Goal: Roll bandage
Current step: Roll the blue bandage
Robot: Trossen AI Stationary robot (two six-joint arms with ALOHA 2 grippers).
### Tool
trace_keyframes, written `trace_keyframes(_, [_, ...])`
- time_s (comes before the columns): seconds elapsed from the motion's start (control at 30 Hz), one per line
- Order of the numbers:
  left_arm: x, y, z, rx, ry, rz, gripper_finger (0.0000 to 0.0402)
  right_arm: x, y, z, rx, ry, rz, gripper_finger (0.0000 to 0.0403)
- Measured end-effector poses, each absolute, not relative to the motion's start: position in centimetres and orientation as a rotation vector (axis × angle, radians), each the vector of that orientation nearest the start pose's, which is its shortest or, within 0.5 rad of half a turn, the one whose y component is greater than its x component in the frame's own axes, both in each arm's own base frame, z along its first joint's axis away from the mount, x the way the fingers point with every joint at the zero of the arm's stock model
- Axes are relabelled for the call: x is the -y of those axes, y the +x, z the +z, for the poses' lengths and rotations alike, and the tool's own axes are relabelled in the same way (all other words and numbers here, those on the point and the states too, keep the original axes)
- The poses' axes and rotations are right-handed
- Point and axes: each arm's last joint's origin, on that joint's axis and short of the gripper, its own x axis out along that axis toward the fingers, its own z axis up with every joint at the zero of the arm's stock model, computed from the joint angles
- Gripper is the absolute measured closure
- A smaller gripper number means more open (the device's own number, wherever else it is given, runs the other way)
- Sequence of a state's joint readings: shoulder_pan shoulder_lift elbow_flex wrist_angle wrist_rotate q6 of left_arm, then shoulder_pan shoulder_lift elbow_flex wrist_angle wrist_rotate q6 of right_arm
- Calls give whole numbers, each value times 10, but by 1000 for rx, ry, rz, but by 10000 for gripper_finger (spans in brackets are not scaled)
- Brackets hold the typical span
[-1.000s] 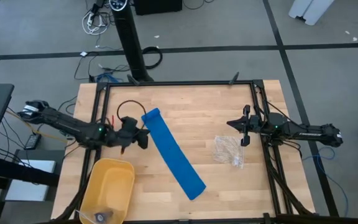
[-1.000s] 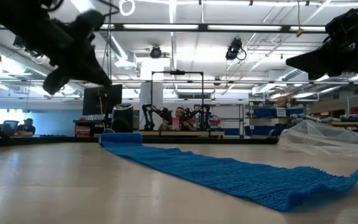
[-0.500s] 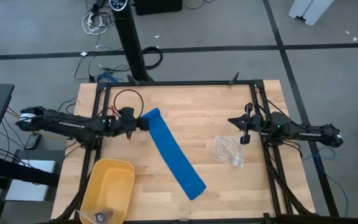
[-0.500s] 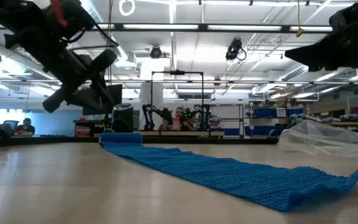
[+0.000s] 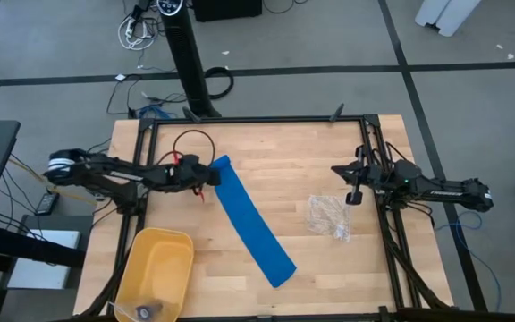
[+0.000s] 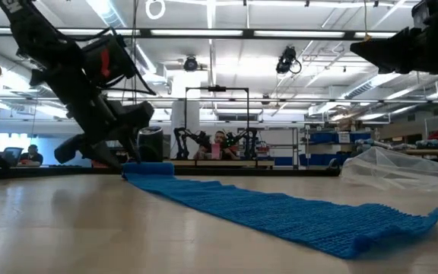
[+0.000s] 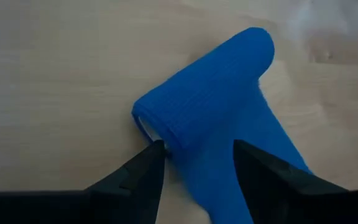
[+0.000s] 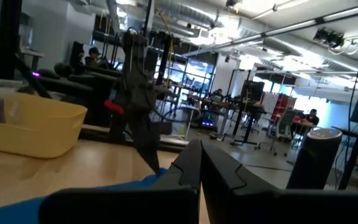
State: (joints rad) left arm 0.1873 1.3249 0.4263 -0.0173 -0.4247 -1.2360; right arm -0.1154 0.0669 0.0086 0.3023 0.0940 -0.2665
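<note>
The bright blue bandage (image 5: 249, 219) lies flat on the wooden table, running slantwise from far left to near right. Its far-left end (image 7: 204, 81) is wound into a small roll. My left gripper (image 7: 197, 149) stands open low over that end, one finger at the roll's open side and the other over the flat strip; the low view shows it (image 6: 120, 148) beside the roll (image 6: 147, 169). My right gripper (image 8: 197, 163) is shut, holds nothing, and hangs above the table's right side (image 5: 338, 170). My left gripper comes at the roll slanting down from the table's left. One fingertip (image 7: 157, 149) is right at the roll's open end (image 7: 143, 121). I cannot tell whether it touches the roll.
A clear crinkled plastic bag (image 5: 327, 217) lies at the right, between the bandage and my right arm. A yellow bin (image 5: 155, 273) stands at the near left corner. A black frame (image 5: 257, 119) runs along the far edge and both sides.
My left gripper has gone toward the table's far edge and come down from high above the table to the bandage's rolled end. The bandage has kept its place.
</note>
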Motion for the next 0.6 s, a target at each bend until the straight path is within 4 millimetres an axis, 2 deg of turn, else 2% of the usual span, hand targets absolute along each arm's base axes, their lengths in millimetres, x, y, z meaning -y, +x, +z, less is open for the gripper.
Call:
trace_keyframes(0.2, [-58, 215, 126, -400, -992, 1028, 204, 14, 97, 191, 226, -266, -244, 395])
trace_keyframes(0.6, [-59, 214, 125, -405, -908, 1067, 204, 14, 97, 191, 224, -239, -240, 396])
